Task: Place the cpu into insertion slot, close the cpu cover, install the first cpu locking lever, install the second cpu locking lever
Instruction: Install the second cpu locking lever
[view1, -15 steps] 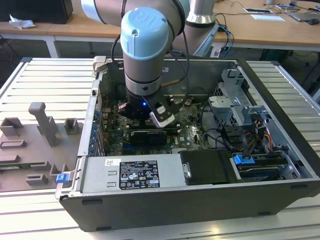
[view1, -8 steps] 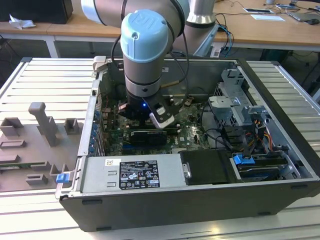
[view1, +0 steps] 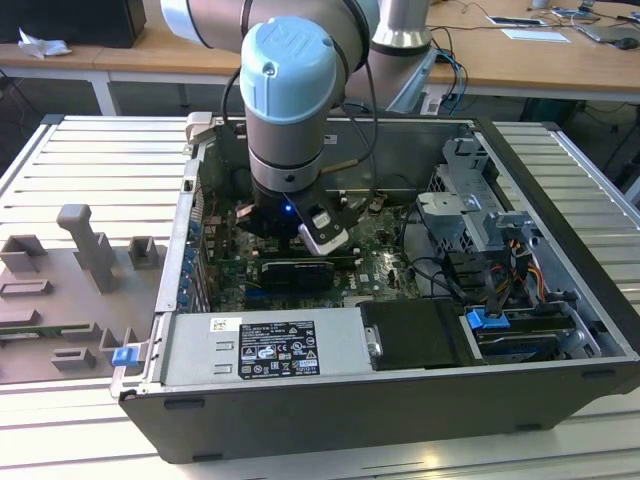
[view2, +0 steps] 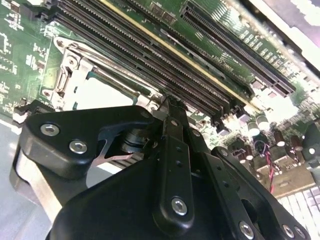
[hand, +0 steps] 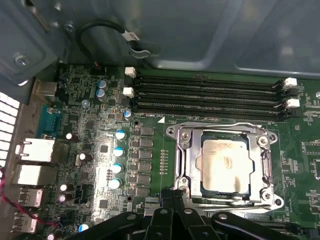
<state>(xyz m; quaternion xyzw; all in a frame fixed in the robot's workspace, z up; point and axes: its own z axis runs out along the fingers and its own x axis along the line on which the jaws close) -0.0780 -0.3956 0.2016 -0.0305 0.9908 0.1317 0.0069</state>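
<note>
- Cpu (hand: 222, 166) lies flat in the insertion slot (hand: 194, 186), and we see the cpu cover (hand: 264, 156) already down around it, its opening framing the pale chip on all four edges.
- We see a thin locking lever (hand: 220, 125) run along the 12 o'clock edge of the cover in the first wrist view, and another (hand: 235, 204) along the 6 o'clock edge.
- Our gripper (hand: 173, 196) stands at about 7 o'clock of the socket, its black fingers (view2: 172, 117) pressed together with nothing between them, the tips close to the socket's corner.
- At 12 o'clock of the socket the long memory slots (hand: 210, 95) lie near, with only a narrow green strip between.
- In the exterior view the arm (view1: 290, 100) reaches down into the open computer case (view1: 330, 425); its walls stand on all sides.
</note>
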